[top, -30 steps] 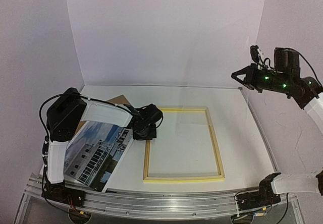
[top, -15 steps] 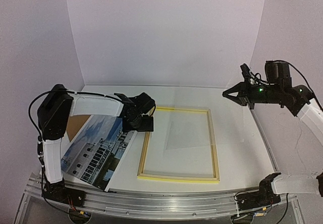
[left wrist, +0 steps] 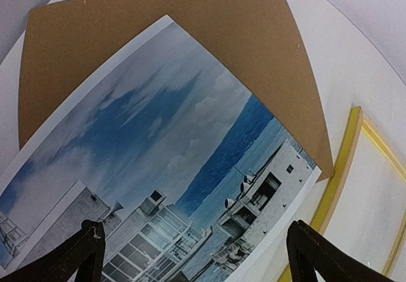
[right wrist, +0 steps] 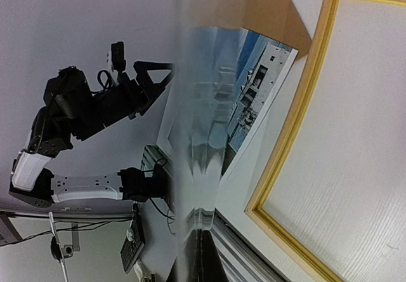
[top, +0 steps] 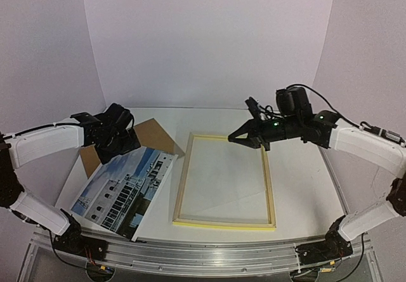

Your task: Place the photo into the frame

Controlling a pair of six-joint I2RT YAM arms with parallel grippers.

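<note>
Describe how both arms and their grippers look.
Both arms have white rounded links with black joints. The left gripper and right gripper are black with tapered fingers. Thin black cables loop along each arm; green lights glow near the right wrist.

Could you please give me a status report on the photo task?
Left gripper open above photo. Right gripper shut on clear sheet over frame. Backing board under photo; photo outside frame.

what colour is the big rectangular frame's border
The thin border of the large rectangular picture frame is bright yellow, clearest in the right wrist view.
</note>
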